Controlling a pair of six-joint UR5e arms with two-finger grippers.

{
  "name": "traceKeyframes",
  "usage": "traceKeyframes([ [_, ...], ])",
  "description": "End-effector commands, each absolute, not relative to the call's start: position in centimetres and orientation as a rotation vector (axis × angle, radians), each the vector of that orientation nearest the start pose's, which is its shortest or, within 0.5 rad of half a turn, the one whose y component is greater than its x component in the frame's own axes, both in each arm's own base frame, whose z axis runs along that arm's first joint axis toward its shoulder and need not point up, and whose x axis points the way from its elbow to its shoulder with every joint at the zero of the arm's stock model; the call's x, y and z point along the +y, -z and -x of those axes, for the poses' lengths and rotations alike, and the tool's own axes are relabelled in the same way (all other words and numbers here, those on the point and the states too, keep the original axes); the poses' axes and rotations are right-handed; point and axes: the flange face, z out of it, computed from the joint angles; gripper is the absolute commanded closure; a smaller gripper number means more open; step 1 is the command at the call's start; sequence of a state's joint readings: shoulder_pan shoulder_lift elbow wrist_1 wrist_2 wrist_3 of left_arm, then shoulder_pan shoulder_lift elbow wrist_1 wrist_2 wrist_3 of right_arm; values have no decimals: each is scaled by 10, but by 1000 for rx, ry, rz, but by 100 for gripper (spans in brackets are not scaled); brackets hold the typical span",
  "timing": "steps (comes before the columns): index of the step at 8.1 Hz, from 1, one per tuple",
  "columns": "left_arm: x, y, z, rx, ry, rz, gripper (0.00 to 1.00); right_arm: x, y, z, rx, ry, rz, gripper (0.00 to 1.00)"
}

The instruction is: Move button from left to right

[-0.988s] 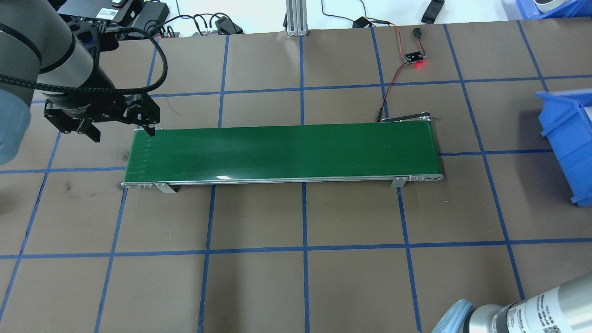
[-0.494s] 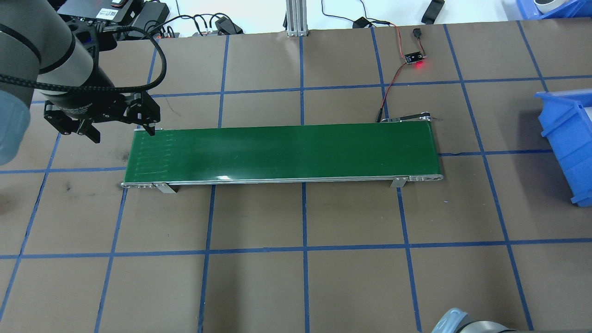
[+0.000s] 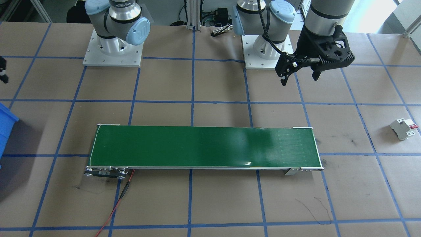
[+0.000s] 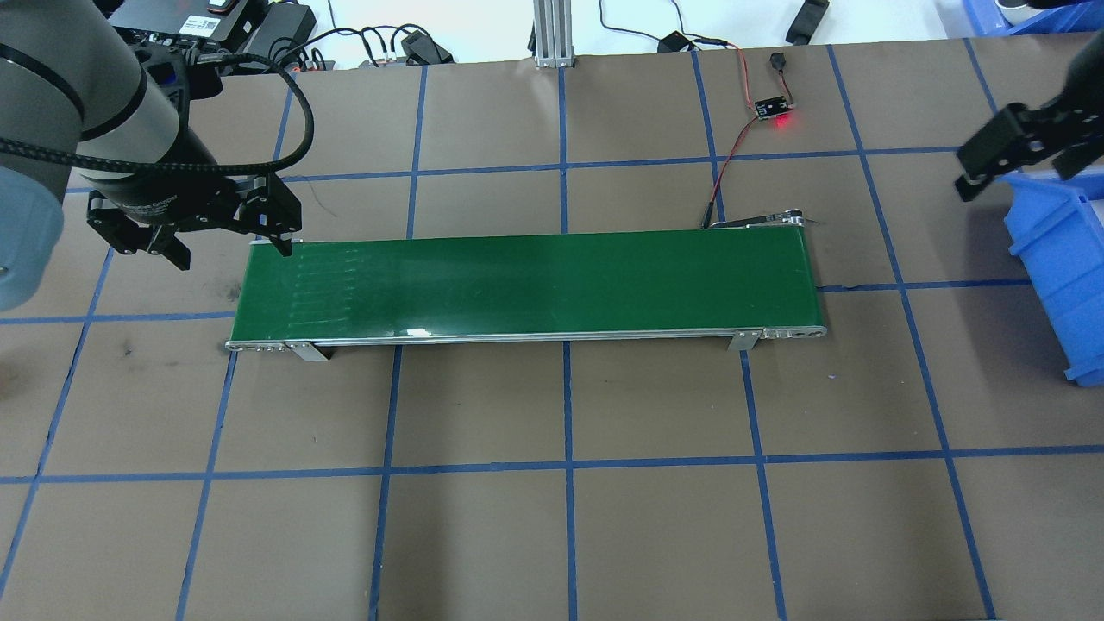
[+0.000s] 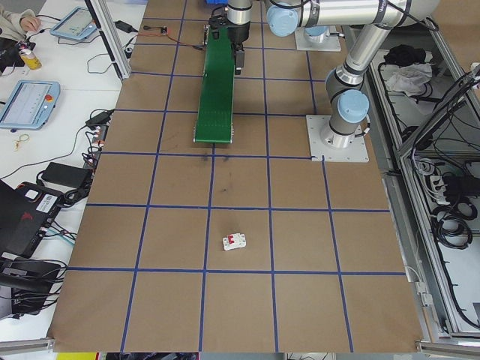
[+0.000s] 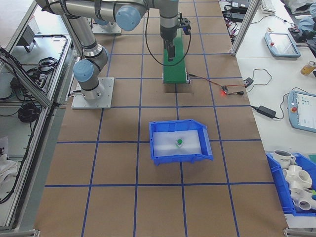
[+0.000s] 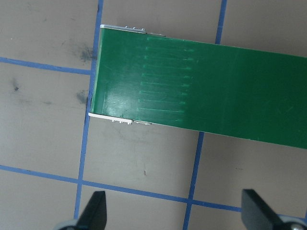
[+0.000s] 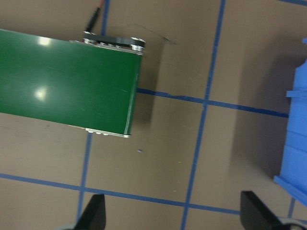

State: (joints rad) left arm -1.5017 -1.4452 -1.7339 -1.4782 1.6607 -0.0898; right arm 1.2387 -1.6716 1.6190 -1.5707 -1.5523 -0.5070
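The button (image 6: 180, 143), with its green cap up, lies on the white floor of the blue bin (image 6: 180, 157) and shows only in the exterior right view. My left gripper (image 4: 230, 250) hangs open and empty at the left end of the green belt (image 4: 526, 285); the left wrist view shows its fingertips (image 7: 96, 208) over bare table beside that end. My right gripper (image 4: 1022, 172) is open and empty by the bin's far corner (image 4: 1048, 185). In the right wrist view its fingertips (image 8: 93, 208) frame the table between the belt's right end (image 8: 72, 91) and the bin (image 8: 297, 143).
A grey-white circuit breaker (image 3: 403, 129) with a red lever lies on the table well off the belt's left end. A small board (image 4: 773, 108) with a red light and wires sits behind the belt's right end. Cables and devices line the far table edge.
The right arm left the bottom right corner of the overhead view, and its gripper now shows at the upper right by the bin. The left gripper has barely moved.
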Motion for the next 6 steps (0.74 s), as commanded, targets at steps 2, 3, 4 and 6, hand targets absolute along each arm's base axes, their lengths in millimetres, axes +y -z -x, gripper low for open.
traceKeyframes([
  [2,-453,-470,97,3042,61,232,0,-440,-534,-148,3146,136,-2,0],
  [3,-453,-469,97,3042,51,231,0,-436,-532,-157,3179,135,-59,0],
  [4,-452,-468,97,3041,46,231,0,-435,-531,-162,3173,130,-42,0],
  [6,-453,-470,97,3041,51,231,0,-437,-529,-164,3174,124,-20,0],
])
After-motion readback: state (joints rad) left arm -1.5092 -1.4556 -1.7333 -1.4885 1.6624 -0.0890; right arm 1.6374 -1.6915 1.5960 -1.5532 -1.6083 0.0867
